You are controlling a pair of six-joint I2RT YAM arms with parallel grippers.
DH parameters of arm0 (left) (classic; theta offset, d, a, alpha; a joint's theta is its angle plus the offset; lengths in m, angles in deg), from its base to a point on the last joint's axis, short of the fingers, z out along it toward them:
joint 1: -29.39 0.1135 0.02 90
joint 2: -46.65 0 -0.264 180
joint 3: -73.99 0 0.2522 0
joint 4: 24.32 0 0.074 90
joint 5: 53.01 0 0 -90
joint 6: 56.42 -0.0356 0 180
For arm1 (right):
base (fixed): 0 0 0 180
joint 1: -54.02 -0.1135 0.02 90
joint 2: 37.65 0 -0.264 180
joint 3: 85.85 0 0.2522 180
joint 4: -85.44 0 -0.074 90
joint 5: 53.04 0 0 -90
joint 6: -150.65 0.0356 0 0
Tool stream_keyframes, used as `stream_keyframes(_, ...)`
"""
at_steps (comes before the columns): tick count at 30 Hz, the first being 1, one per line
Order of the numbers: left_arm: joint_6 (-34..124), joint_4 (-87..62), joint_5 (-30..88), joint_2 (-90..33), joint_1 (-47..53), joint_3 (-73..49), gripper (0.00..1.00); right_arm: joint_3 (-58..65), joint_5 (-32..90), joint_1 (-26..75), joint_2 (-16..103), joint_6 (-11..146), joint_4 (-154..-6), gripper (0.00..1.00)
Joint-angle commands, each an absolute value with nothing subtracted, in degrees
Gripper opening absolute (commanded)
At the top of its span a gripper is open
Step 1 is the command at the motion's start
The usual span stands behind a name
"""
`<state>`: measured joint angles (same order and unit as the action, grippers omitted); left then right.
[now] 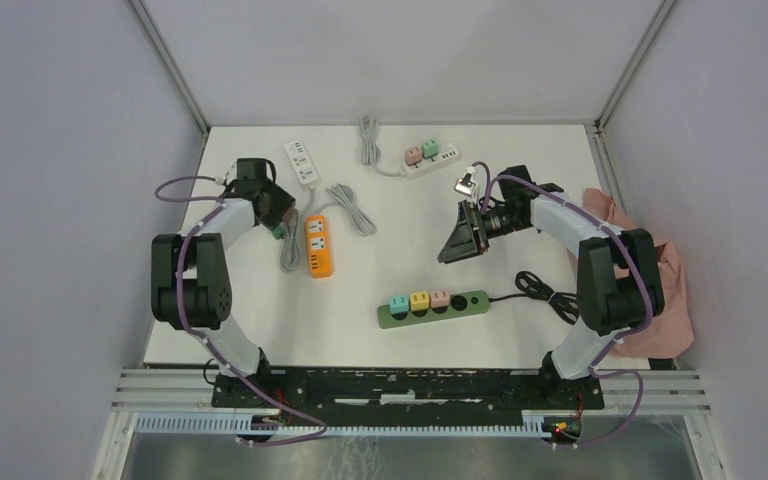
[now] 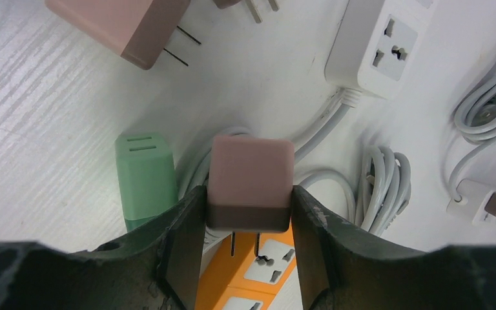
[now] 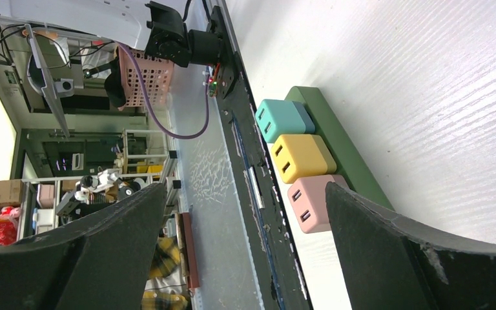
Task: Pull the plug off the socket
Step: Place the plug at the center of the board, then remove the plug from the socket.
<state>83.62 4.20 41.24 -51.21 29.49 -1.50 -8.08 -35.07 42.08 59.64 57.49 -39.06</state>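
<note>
Two dark fingers (image 2: 181, 239) of my left gripper (image 2: 248, 197) press on both sides of a pale pink square plug (image 2: 250, 171), so these jaws are closed on it, as wide as the plug itself. Its two thin metal prongs (image 2: 232, 244) are bare and point at the orange plastic power strip (image 2: 261, 268) off to one side; I cannot tell whether the tips touch the socket. Just beside lies a green square plug (image 2: 145, 177) on the white table (image 2: 51, 129), with grey-white cables (image 2: 381, 187) near it. My right gripper (image 3: 244, 194) is spread fully and holds nothing. It faces a dark green power strip (image 3: 345, 152) which carries a teal plug (image 3: 281, 119), a yellow plug (image 3: 300, 158) and a second pink plug (image 3: 310, 203).
</note>
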Motion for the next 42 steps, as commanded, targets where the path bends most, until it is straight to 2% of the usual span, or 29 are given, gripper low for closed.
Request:
stream_keyframes(1,81.8,-0.06,38.19,-47.48,29.48,0.5,0.58,-5.55,-37.27,42.3,57.38,54.78,-37.8,1.0)
stream_keyframes(7,77.32,-4.95,34.95,-41.09,29.48,4.13,0.67,-4.97,-36.76,42.32,56.81,51.65,-35.23,1.0)
stream_keyframes(11,74.53,-13.28,30.21,-34.82,29.45,11.08,0.78,-4.84,-36.97,42.25,55.63,48.34,-33.31,1.0)
stream_keyframes(12,74.2,-15.47,29.02,-32.9,29.48,12.98,0.84,-4.63,-36.93,42.29,55.22,46.9,-32.39,1.0)
stream_keyframes(14,72.82,-20.57,25.71,-28.68,29.48,17.02,0.9,-4.37,-36.53,42.29,54.33,43.55,-30.15,1.0)
stream_keyframes(18,71.97,-28.22,20.52,-19.38,29.48,23.48,0.98,-4.95,-35.68,42.26,51.83,40.24,-29.23,1.0)
stream_keyframes(23,76.55,-42.49,11.84,-9.14,29.48,32.06,0.99,-4.5,-37.38,42.26,49.4,35.36,-27.17,1.0)
stream_keyframes(27,87.31,-55.75,10.36,-4.05,29.48,38.86,0.99,-3.44,-40.14,42.41,48.33,27.72,-22.22,1.0)
stream_keyframes(30,94.26,-61.6,10.68,-2.78,29.5,42.92,0.99,-1.25,-43.3,42.51,49.2,15.44,-12.13,1.0)
stream_keyframes(35,98.47,-72.02,5.19,-4.96,29.33,47.24,0.99,-0.5,-37.3,42.56,49.77,2.98,-5.32,1.0)
stream_keyframes(39,98.32,-77.06,1.87,-6.83,26.66,48.47,0.99,-3.42,-33.02,42.47,46.49,0.95,-8.52,1.0)
stream_keyframes(42,91.38,-72.91,2.72,-6.1,18.26,47.73,1.0,-8.34,-30.16,42.48,42.29,2.3,-16.59,1.0)
